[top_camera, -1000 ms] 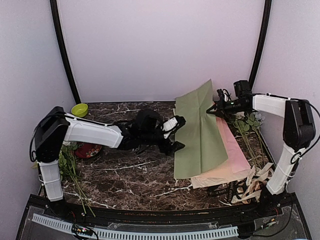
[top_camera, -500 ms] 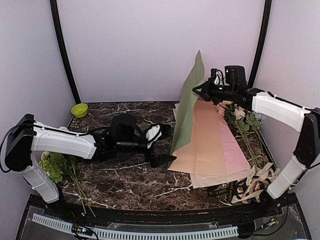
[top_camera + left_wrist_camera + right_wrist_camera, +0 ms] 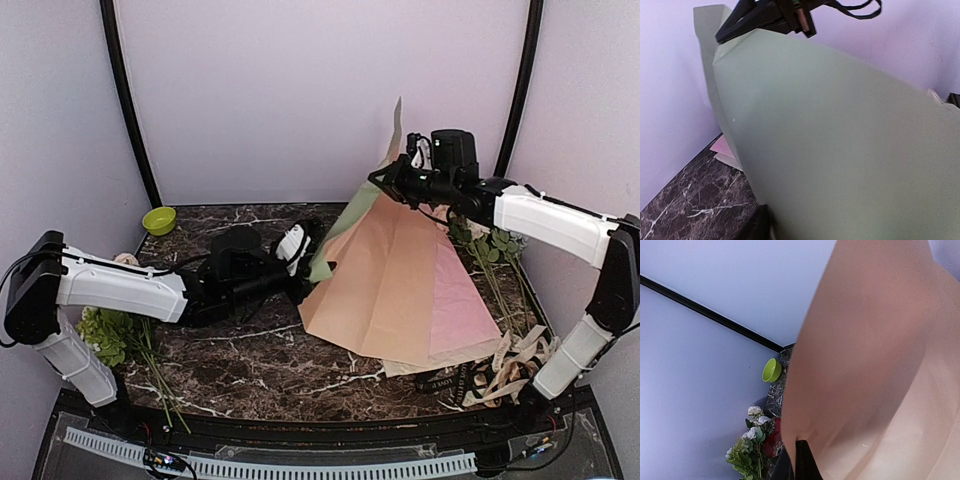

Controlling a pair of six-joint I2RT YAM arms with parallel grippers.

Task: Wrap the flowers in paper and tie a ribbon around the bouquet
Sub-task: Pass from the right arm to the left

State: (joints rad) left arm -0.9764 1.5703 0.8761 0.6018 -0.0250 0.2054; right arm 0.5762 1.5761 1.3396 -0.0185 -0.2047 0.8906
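So the right claw point(image 3: 378, 180) is clamped tight on the top corner of the paper point(image 3: 830, 140), holding it way up off the table point(image 3: 240, 350). The left wrist view shows it best: black tips pinched together right on the sage-green corner. The left claw point(image 3: 306, 262) is down low at the sheet's bottom-left edge. Honestly I can't tell if it's apart or closed on anything, because the sheet hides its lower finger.

Funny bit: the left wrist sees a plain green face. Overhead and the right wrist see a tan face, with only a green sliver along the left edge. Can't tell if that's its back or a second sheet riding along.

The sheet stands tilted, long axis running from the high pinched corner at the back down toward the front-left. The right wrist also catches the flowers point(image 3: 752, 442) and a lime bowl point(image 3: 771, 370) past the sheet's edge.
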